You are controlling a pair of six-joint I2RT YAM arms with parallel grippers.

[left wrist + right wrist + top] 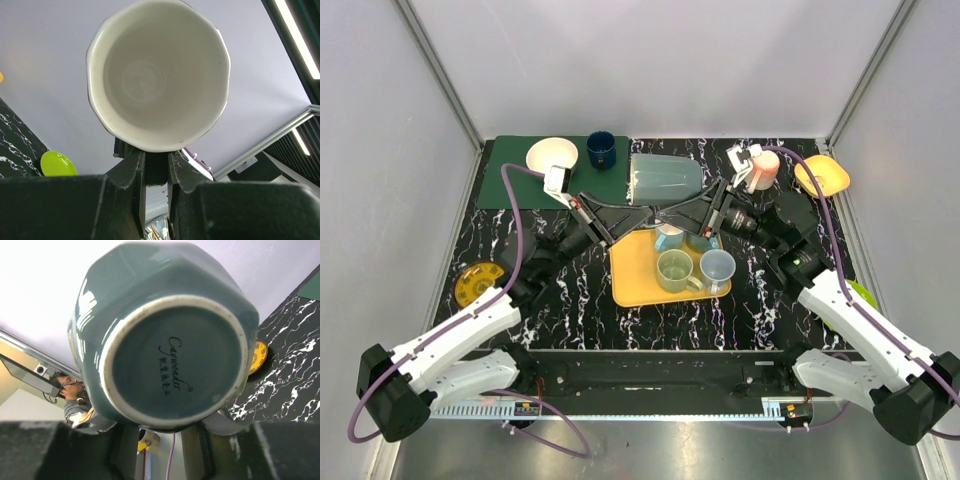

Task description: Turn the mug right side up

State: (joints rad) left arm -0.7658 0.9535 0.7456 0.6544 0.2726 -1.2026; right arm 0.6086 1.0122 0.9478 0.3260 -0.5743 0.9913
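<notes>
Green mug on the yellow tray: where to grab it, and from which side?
Pinch the rim wall of the green mug on its left side, coming straight down, one of the jaws inside and one outside. It stands upright, mouth open to the top. Its handle points right, toward the clear blue cup close beside it, while the yellow tray is bare on its left.

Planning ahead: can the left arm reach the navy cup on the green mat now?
Probably not: the left claw is shut on the teal mug, though nothing stands between it and the navy cup.
</notes>
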